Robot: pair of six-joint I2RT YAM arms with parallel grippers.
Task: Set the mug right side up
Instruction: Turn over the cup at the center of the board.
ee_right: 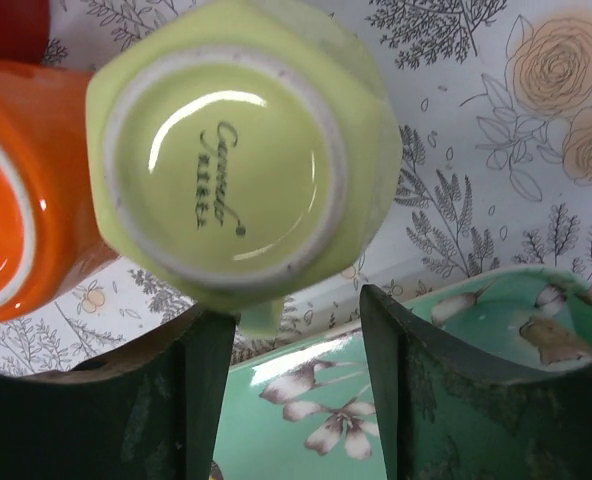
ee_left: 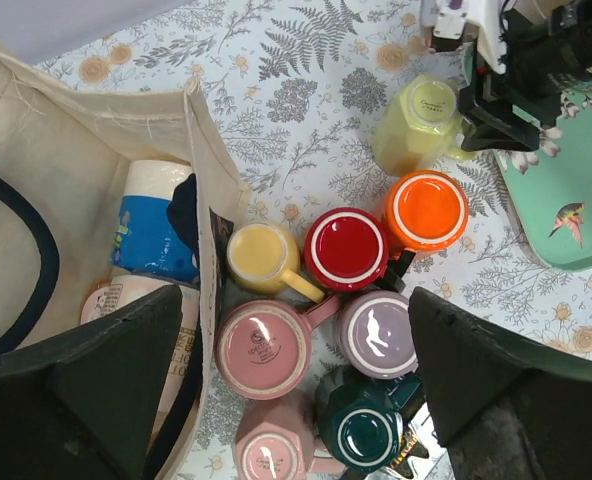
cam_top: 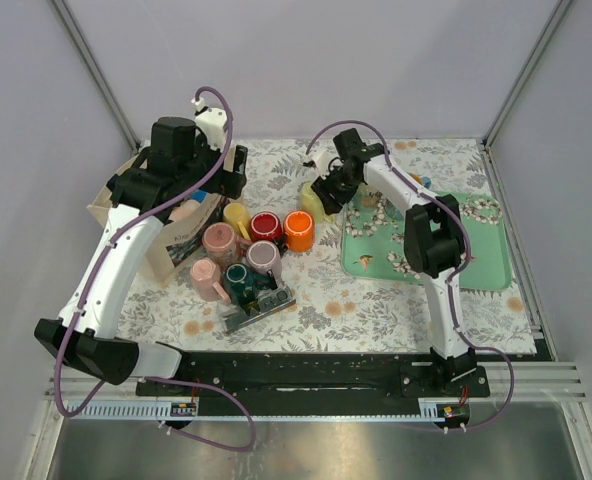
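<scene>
A lime-green mug (ee_right: 241,160) stands upside down, base up, on the flowered cloth; it also shows in the top view (cam_top: 311,200) and the left wrist view (ee_left: 426,115). My right gripper (ee_right: 296,370) is open just beside it, and the mug's handle (ee_right: 261,315) lies between the fingers, close to the left one. In the top view the right gripper (cam_top: 332,192) sits at the mug's right side. My left gripper (ee_left: 296,400) is open and empty, hovering above a cluster of mugs.
Upside-down orange (ee_left: 426,210), red (ee_left: 346,248), pink (ee_left: 266,348), lilac (ee_left: 376,333), dark green (ee_left: 361,430) and second pink (ee_left: 266,455) mugs cluster together; a yellow mug (ee_left: 259,255) stands upside down too. A cloth bag (cam_top: 166,240) lies left. A green tray (cam_top: 476,270) lies right.
</scene>
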